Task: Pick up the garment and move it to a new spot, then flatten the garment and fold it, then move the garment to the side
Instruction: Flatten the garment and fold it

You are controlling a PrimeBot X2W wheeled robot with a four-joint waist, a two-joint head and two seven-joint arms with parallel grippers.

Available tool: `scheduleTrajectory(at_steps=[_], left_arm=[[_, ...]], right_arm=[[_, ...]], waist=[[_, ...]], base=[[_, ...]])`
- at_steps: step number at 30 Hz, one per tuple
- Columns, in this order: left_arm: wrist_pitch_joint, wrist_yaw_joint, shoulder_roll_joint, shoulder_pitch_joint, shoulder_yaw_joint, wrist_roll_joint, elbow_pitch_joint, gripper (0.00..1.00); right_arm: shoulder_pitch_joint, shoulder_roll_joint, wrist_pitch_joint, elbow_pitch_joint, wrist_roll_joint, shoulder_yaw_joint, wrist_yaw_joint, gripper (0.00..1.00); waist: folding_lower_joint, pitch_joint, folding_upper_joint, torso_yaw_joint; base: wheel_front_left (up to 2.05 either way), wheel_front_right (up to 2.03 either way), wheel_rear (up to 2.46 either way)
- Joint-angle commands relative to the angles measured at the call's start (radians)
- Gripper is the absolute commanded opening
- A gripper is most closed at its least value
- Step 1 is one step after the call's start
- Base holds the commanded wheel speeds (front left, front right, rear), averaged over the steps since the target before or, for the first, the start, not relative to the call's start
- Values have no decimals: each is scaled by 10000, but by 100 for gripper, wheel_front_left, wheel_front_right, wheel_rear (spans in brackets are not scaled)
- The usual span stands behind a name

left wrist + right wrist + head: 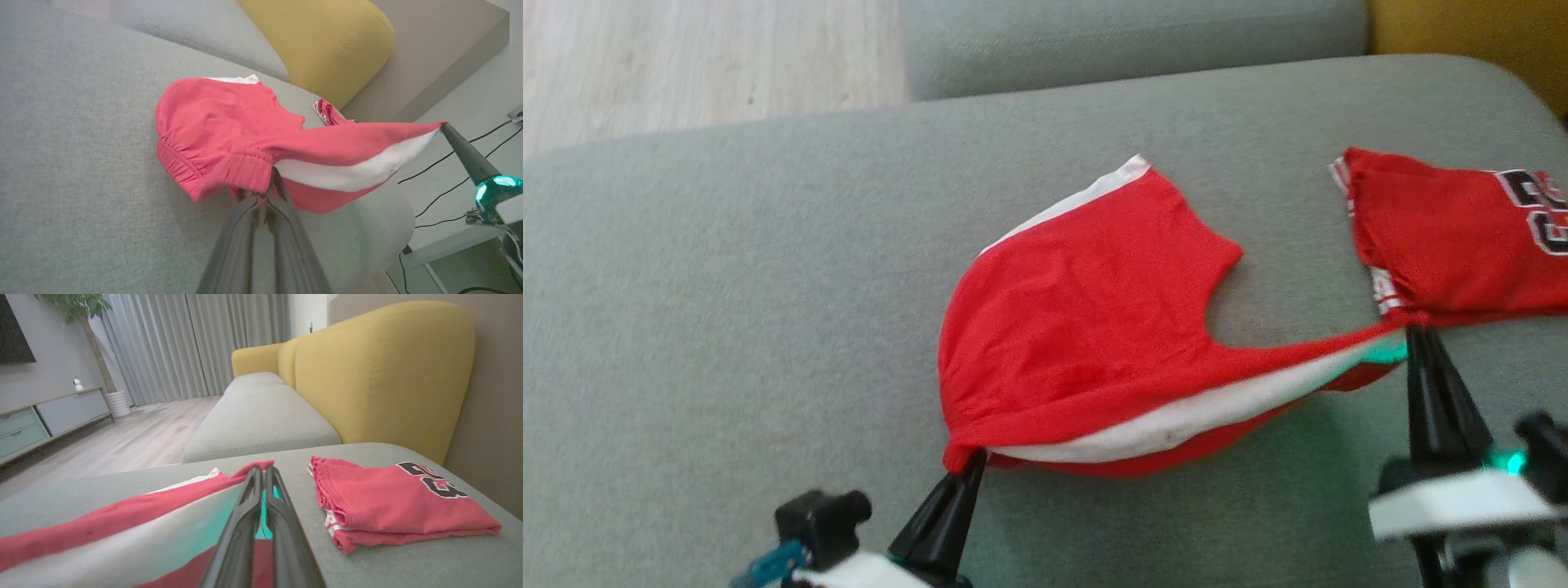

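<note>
We had our left hand (968, 467) clamped on the waistband corner of the red shorts (1086, 318) and our right hand (1415, 336) clamped on the far leg end. The near edge was stretched between them, and the rest lay on the grey sofa cushion (727, 286), near a folded jersey (1445, 237). We judged the pick-up done; flattening, folding and setting aside remained.

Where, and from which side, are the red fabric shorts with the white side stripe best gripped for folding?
Probably the two ends of the near, striped edge, approached from the robot's side: left hand on the gathered waistband corner, right hand on the leg hem. The red fabric shorts stretch taut between those ends, and both hands are shut there.
</note>
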Motion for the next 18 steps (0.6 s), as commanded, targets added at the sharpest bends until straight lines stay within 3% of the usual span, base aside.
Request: scheduleTrajectory(at_steps=[1, 11, 18], left_arm=[[55, -110, -47, -698, 289, -99, -57, 0], [543, -1059, -1484, -2886, 917, -1554, 2357, 0], [990, -1536, -2040, -4515, 1058, -1842, 3907, 0]], right_arm=[[-949, -66, 104, -179, -146, 204, 67, 0], [-4981, -1020, 976, 3217, -351, 1015, 67, 0], [-7278, -1464, 1177, 5546, -83, 1925, 67, 0]], waist=[[-1, 318, -1, 279], [-1, 1656, -1, 1397], [-1, 2300, -1, 1875]], base=[[0, 0, 0], [0, 0, 0], [0, 0, 0]])
